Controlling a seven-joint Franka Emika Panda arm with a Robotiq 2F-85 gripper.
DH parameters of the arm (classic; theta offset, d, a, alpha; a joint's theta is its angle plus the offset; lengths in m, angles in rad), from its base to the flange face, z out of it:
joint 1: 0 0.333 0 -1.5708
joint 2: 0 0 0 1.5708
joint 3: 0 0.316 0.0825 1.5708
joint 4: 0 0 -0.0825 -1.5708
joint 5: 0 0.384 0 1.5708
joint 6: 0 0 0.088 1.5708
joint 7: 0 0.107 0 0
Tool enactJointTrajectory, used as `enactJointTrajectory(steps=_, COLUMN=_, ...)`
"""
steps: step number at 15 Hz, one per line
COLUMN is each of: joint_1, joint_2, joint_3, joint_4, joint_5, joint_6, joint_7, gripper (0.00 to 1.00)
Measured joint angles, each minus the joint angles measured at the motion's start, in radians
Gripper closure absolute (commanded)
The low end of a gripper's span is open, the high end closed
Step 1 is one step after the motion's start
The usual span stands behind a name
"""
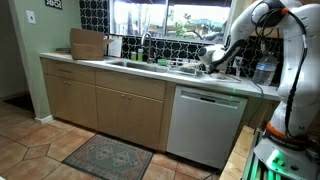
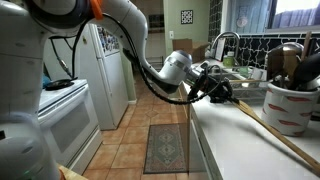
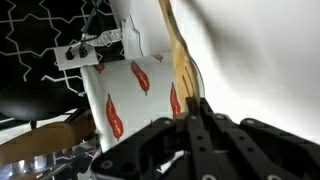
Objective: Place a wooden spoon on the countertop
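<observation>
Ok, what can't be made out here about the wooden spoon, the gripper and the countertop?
Grip: in the wrist view the long pale wooden spoon runs into the black gripper; its fingers hide whether the jaws clamp it.
Spoon's end: in an exterior view the spoon leaves the right edge.
Contact with the pale whitish countertop: too blurred there.
In an exterior view the spoon is too small beside the gripper.

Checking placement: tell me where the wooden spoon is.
In an exterior view the wooden spoon stretches along the countertop, in front of the white crock, one end in the gripper.
</observation>
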Motion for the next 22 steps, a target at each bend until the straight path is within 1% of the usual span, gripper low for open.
enactJointTrajectory(steps=8, joint_1=-0.002, joint_2=0.036, joint_3=0.002, joint_4=-0.001, joint_5=-0.011, joint_6=0.002, joint_7=0.031, gripper=0.99)
enactJointTrajectory(steps=9, joint_1=-0.002, joint_2=0.037, joint_3=0.002, joint_4=-0.001, joint_5=-0.011, joint_6=0.002, joint_7=0.032, gripper=0.69)
enactJointTrajectory(steps=10, joint_1=-0.002, joint_2=0.038, joint_3=0.002, joint_4=-0.001, joint_5=-0.011, joint_6=0.002, joint_7=0.033, gripper=0.68)
enactJointTrajectory(steps=15, joint_1=-0.004, joint_2=0.038, joint_3=0.003, joint_4=-0.001, joint_5=-0.011, joint_6=0.011, joint_7=0.034, gripper=0.33)
enactJointTrajectory(steps=16, joint_1=-0.005, joint_2=0.038, joint_3=0.003, joint_4=-0.001, joint_5=-0.011, joint_6=0.015, joint_7=0.034, gripper=0.24)
enactJointTrajectory(steps=18, joint_1=-0.007, joint_2=0.038, joint_3=0.003, joint_4=-0.001, joint_5=-0.011, joint_6=0.024, joint_7=0.034, gripper=0.1)
enactJointTrajectory(steps=19, joint_1=-0.01, joint_2=0.038, joint_3=0.003, joint_4=-0.001, joint_5=-0.01, joint_6=0.031, joint_7=0.034, gripper=0.02)
enactJointTrajectory(steps=20, joint_1=-0.012, joint_2=0.039, joint_3=0.004, joint_4=-0.001, joint_5=-0.009, joint_6=0.039, joint_7=0.034, gripper=0.0)
enactJointTrajectory(steps=22, joint_1=-0.019, joint_2=0.043, joint_3=0.005, joint_4=-0.001, joint_5=-0.007, joint_6=0.06, joint_7=0.032, gripper=0.0)
